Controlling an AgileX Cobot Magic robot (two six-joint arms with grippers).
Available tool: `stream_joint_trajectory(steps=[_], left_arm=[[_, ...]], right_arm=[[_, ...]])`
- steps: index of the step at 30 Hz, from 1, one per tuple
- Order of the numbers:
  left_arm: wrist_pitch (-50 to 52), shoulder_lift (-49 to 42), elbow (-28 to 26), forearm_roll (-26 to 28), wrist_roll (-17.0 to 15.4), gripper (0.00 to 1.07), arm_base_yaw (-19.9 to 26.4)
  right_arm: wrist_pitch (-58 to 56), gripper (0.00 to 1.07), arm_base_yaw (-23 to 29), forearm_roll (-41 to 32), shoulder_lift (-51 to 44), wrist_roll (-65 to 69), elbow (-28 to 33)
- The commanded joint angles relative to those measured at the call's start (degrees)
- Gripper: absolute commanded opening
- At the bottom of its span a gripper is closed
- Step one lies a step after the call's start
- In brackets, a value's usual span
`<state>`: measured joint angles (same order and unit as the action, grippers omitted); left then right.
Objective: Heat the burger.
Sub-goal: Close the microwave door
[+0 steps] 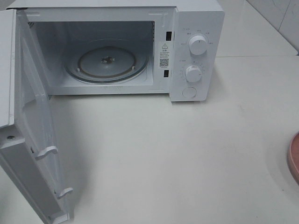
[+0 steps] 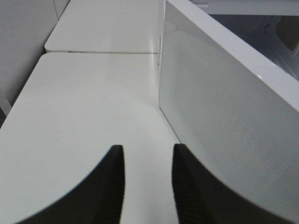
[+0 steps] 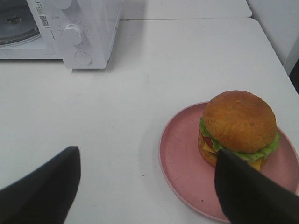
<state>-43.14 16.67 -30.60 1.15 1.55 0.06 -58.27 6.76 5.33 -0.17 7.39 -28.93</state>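
White tabletop (image 1: 163, 154) carries a microwave (image 1: 196, 18) with its door (image 1: 35, 121) swung fully open and the glass turntable (image 1: 107, 63) bare. Burger (image 3: 238, 123) sits on a pink plate (image 3: 180, 158), well apart from the oven; loading, closing and heating all remain. Right gripper (image 3: 147, 186) hovers near the plate, fingers spread, empty. Left gripper (image 2: 147, 186) beside the door, fingers narrowly parted, holding nothing.

Soft, even light is washing out the white table (image 1: 187, 154); the microwave door (image 2: 224, 102) and dark fingers (image 3: 42, 191) are blurring up close.
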Motion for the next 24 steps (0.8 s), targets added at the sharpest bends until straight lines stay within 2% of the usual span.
stream_joint_trajectory(steps=[1, 3, 5, 6, 8, 11, 13, 14, 16, 19, 21, 24], left_arm=[[3.09, 5.5, 0.74, -0.17, -0.4, 0.0, 0.06], [4.76, 6.47, 1.43, -0.17, -0.4, 0.0, 0.06], [14.84, 9.17, 5.67, -0.11, -0.4, 0.0, 0.06], [14.84, 9.17, 5.67, -0.11, -0.4, 0.0, 0.06], [23.55, 10.6, 9.91, -0.11, -0.4, 0.0, 0.06], [26.41, 11.12, 11.52, -0.11, -0.4, 0.0, 0.06], [34.61, 12.61, 15.3, 0.06, -0.4, 0.0, 0.06], [34.61, 12.61, 15.3, 0.06, -0.4, 0.0, 0.06], [45.84, 14.61, 20.11, 0.11, -0.4, 0.0, 0.06], [48.07, 15.18, 20.91, 0.11, -0.57, 0.0, 0.06], [55.58, 18.11, 22.17, 0.11, -0.63, 0.0, 0.06], [58.67, 21.77, 22.17, 0.0, -0.63, 0.0, 0.06]], right_arm=[[0.63, 0.76, -0.23, 0.0, -1.55, -0.8, 0.06], [0.63, 0.76, -0.23, 0.0, -1.55, -0.8, 0.06], [0.63, 0.76, -0.23, 0.0, -1.55, -0.8, 0.06], [0.63, 0.76, -0.23, 0.0, -1.55, -0.8, 0.06], [0.63, 0.76, -0.23, 0.0, -1.55, -0.8, 0.06], [0.63, 0.76, -0.23, 0.0, -1.55, -0.8, 0.06], [0.63, 0.76, -0.23, 0.0, -1.55, -0.8, 0.06], [0.63, 0.76, -0.23, 0.0, -1.55, -0.8, 0.06], [0.63, 0.76, -0.23, 0.0, -1.55, -0.8, 0.06], [0.63, 0.76, -0.23, 0.0, -1.55, -0.8, 0.06], [0.63, 0.76, -0.23, 0.0, -1.55, -0.8, 0.06], [0.63, 0.76, -0.23, 0.0, -1.55, -0.8, 0.06]])
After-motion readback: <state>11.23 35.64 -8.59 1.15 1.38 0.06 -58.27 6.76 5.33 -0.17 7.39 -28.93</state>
